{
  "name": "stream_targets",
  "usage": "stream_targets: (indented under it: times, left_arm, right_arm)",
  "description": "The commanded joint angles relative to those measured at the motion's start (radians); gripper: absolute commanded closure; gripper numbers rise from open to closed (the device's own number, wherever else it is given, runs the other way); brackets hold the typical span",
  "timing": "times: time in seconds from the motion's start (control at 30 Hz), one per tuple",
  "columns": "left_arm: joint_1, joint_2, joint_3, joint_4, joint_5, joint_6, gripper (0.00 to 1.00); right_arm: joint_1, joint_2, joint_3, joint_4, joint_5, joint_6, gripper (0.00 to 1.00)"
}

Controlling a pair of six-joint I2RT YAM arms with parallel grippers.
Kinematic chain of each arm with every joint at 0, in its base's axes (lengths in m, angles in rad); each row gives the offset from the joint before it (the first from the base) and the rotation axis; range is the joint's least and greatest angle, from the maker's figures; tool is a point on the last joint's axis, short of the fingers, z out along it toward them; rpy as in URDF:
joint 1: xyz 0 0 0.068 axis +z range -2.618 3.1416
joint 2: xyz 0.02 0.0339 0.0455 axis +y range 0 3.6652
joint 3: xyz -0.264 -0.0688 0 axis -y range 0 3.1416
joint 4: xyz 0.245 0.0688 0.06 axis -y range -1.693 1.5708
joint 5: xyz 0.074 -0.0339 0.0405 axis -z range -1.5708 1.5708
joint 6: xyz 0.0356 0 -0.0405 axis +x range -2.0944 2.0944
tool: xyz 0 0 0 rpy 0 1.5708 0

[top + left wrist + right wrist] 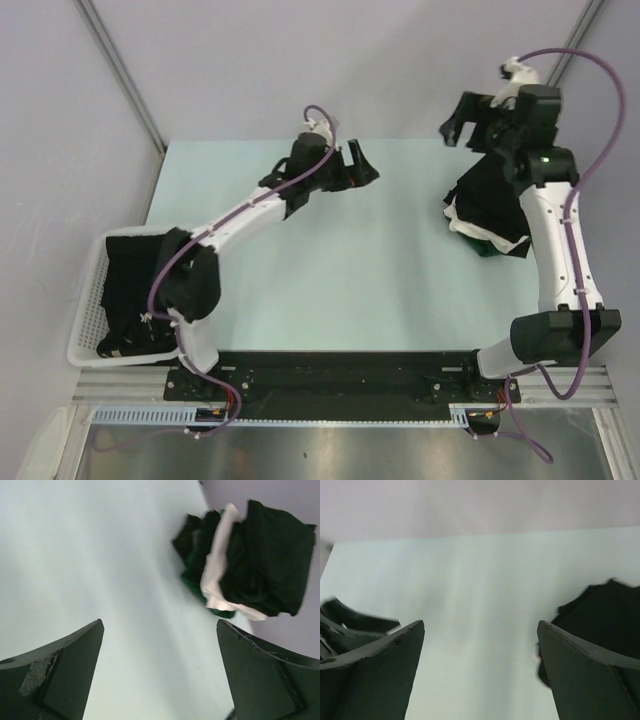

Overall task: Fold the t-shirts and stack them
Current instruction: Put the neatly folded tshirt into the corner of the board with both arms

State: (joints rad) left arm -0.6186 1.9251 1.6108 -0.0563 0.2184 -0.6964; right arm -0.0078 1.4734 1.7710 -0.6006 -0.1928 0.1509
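You see the pile of t-shirts at the right edge of the table, more black shirts in the basket at the left, and the left gripper and right gripper both spread wide, holding nothing.

The left arm stretches forward and rightward from its base, with the elbow bent low near the base; the left gripper points right, its jaws spread wide and holding nothing; the right arm runs forward from its base and bends left at the wrist; the right gripper points left, its jaws also wide apart and empty.
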Motion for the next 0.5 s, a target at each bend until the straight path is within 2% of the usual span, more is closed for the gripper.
stream_targets:
  times: [0.0, 0.07, 0.13, 0.33, 0.47]
  left_arm:
    - [0.005, -0.256, -0.090, -0.180, -0.354, 0.264, 0.00]
    - [0.017, -0.378, -0.129, -0.207, -0.459, 0.329, 0.00]
    - [0.043, -0.499, -0.199, -0.235, -0.571, 0.354, 0.01]
    - [0.086, -0.803, -0.437, -0.277, -0.792, 0.336, 0.00]
    - [0.092, -0.965, -0.604, -0.270, -0.800, 0.314, 0.00]
  right_arm:
    - [0.178, 0.051, -0.028, -0.137, -0.028, -0.017, 0.00]
    - [0.289, 0.070, -0.048, -0.203, 0.059, -0.043, 0.00]
    - [0.351, 0.065, -0.106, -0.205, 0.148, -0.044, 0.00]
    - [0.495, 0.019, -0.156, -0.131, 0.193, -0.039, 0.00]
    - [0.574, 0.050, -0.085, -0.129, 0.265, -0.088, 0.00]
